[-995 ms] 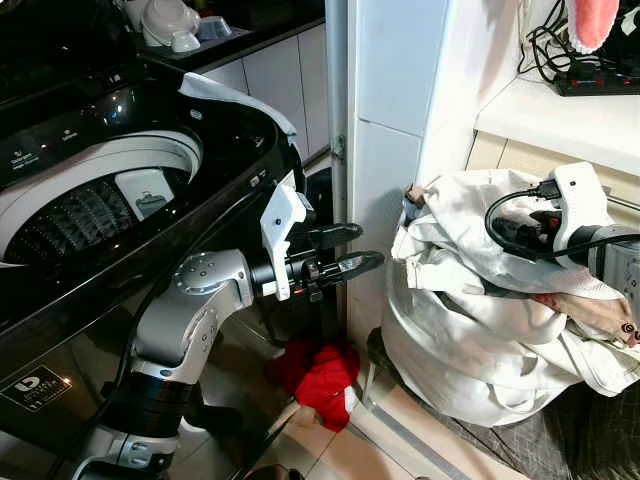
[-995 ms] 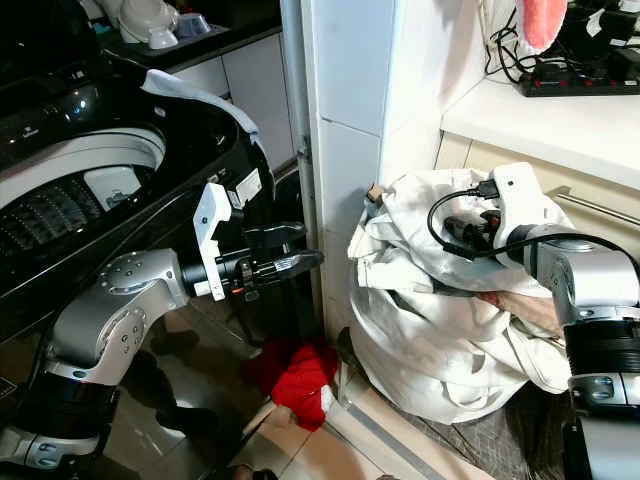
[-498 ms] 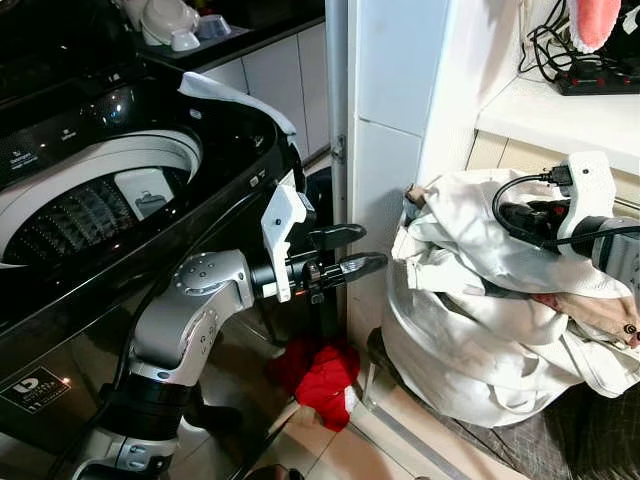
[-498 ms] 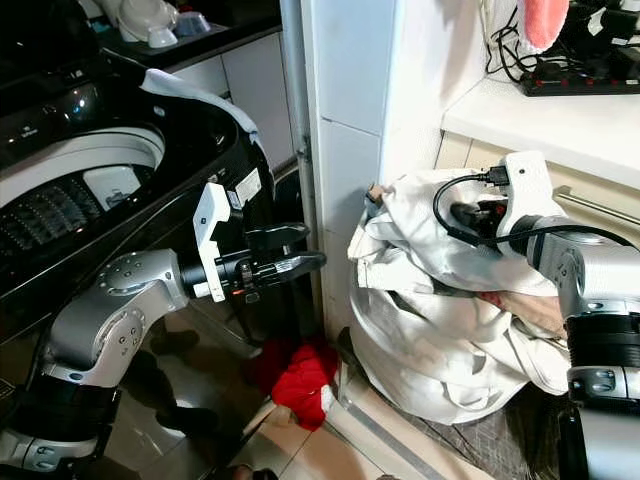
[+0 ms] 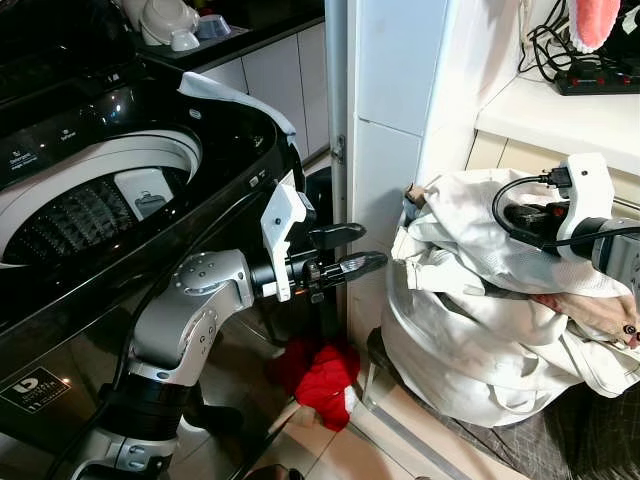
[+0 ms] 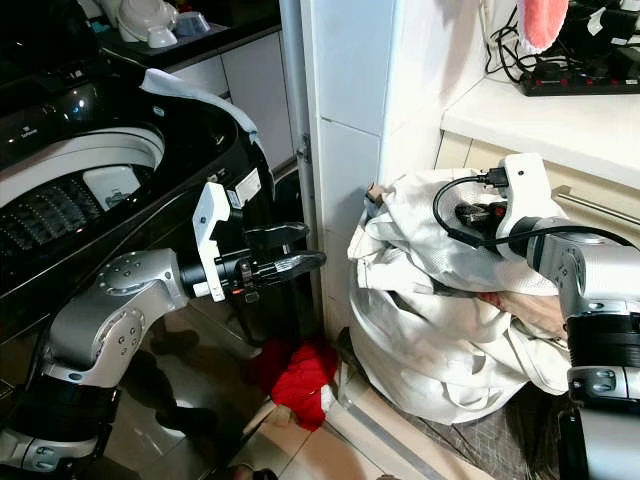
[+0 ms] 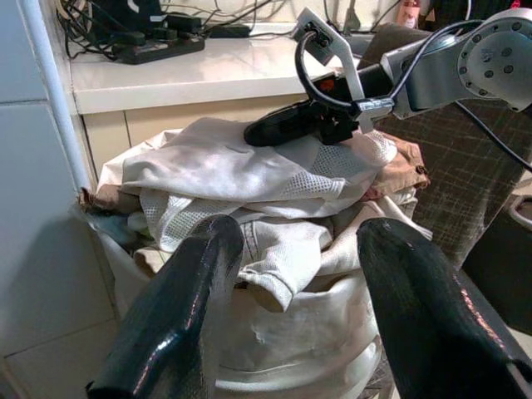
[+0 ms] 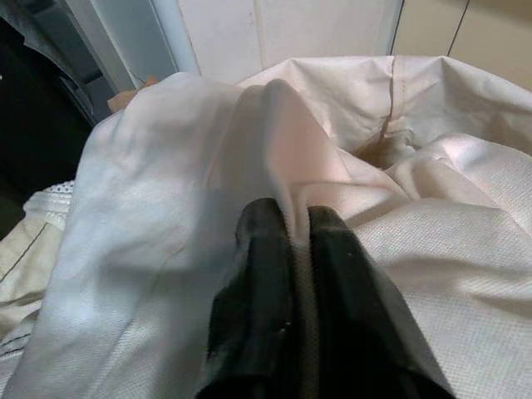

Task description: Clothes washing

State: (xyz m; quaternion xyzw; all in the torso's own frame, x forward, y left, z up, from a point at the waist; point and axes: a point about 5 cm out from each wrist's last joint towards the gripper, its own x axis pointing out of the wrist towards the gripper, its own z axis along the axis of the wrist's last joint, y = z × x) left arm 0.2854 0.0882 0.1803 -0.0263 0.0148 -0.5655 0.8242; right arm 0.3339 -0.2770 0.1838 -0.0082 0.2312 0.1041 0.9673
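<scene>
Top-loading washing machine (image 5: 95, 190) on the robot's left, lid up, drum open; a white cloth (image 5: 235, 98) draped over its back right rim.

Left gripper (image 5: 350, 250) held out level in front of the machine's right corner, pointing toward the laundry bag (image 5: 470, 350). Jaws spread, nothing between them; in the left wrist view the two black fingers (image 7: 179, 316) stand well apart with the bag beyond them.

The bag is white, stuffed full, and sits on a dark fabric-covered seat against the tiled wall corner (image 5: 385, 150), below the white desk (image 5: 560, 115). White clothes (image 6: 430, 250) heaped over its mouth; a tan-pink piece (image 5: 595, 312) shows at the right side of the heap.

Right gripper (image 7: 287, 126) lies on top of the heap. In the right wrist view its fingers (image 8: 262, 274) are nearly pressed together, pinching a raised fold of the white garment (image 8: 208, 166) between them. The fold stands up as a ridge at the fingertips; fabric beneath looks meshy.

A red garment (image 5: 322, 375) lies crumpled on the floor between the machine and the bag, touching neither gripper.

On the desk, a black power strip (image 5: 595, 80) with tangled cables. A pink item (image 5: 592, 22) hangs above it.
</scene>
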